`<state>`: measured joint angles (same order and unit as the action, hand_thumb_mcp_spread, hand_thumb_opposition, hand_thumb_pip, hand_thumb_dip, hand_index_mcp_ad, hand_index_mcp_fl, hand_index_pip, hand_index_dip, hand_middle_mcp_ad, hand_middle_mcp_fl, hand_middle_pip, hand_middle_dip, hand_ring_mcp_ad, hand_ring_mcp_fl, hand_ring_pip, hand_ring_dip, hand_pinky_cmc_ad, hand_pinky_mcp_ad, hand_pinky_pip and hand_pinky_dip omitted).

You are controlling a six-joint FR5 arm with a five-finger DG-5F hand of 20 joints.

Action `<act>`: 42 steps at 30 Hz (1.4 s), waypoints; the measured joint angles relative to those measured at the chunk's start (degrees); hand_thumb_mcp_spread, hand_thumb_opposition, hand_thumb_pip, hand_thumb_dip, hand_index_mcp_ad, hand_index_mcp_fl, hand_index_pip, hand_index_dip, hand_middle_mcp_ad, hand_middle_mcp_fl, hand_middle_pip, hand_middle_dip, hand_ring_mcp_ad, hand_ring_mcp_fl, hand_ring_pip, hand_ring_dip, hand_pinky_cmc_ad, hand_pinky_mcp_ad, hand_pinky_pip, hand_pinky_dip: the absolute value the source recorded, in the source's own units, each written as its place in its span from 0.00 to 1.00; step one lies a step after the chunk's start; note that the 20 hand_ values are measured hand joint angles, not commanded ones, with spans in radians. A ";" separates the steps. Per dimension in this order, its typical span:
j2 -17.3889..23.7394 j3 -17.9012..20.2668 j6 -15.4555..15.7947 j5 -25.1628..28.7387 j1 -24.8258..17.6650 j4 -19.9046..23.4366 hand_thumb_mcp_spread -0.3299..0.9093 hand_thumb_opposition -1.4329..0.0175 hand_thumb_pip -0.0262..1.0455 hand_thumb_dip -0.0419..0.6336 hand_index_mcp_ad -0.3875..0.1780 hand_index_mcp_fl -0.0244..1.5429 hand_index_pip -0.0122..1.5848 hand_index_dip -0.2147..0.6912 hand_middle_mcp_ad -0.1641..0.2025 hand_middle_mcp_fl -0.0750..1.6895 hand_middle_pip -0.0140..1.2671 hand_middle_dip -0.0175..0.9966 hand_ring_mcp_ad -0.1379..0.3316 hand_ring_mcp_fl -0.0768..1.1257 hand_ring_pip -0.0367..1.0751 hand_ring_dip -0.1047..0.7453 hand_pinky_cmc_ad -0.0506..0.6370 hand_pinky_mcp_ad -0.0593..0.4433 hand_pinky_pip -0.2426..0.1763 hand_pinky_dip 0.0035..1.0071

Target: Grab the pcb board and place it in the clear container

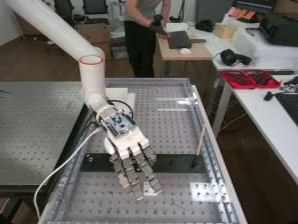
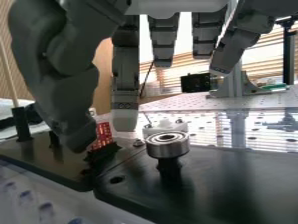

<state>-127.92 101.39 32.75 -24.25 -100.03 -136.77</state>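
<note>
Bench layout: base strip crosswise, work surfaces to either side.
On your perforated bench (image 1: 174, 202), the base strip (image 1: 176, 161) runs left to right; a thin stick (image 1: 201, 140) stands at its right end, and a small bracket (image 1: 151, 189) sits before it, nearer you. To your left lies a second perforated surface (image 1: 33, 130); to your right, a side table (image 1: 263, 112) bears trays (image 1: 249, 79), with a headset (image 1: 234, 57) behind them. Wrist view shows you the strip's seam: the pcb board (image 2: 102, 135) stands in a holder (image 2: 103, 154) near it, the bearing (image 2: 167, 145) on a post across the seam.
</note>
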 joint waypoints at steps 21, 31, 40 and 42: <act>-0.41 -1.16 -1.88 -1.21 -0.10 -3.55 0.55 0.40 0.64 0.44 0.55 0.13 0.94 0.35 0.67 0.05 0.12 0.12 0.74 0.06 0.10 0.11 0.53 0.48 0.30 0.61; 0.21 -0.49 -0.38 -1.62 -0.37 -2.24 0.56 0.39 0.70 0.44 0.55 0.12 0.95 0.36 0.67 0.05 0.12 0.12 0.74 0.07 0.10 0.11 0.53 0.48 0.30 0.63; 0.38 -0.52 -1.18 -2.10 -0.11 -3.34 0.56 0.40 0.70 0.44 0.55 0.14 0.95 0.35 0.67 0.05 0.12 0.13 0.74 0.06 0.09 0.11 0.53 0.47 0.30 0.63; 0.33 -0.56 -1.59 -2.23 -0.10 -3.66 0.56 0.40 0.70 0.44 0.55 0.14 0.95 0.35 0.67 0.05 0.12 0.12 0.74 0.07 0.09 0.11 0.53 0.47 0.30 0.63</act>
<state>-127.59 100.83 31.16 -26.48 -100.14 -140.44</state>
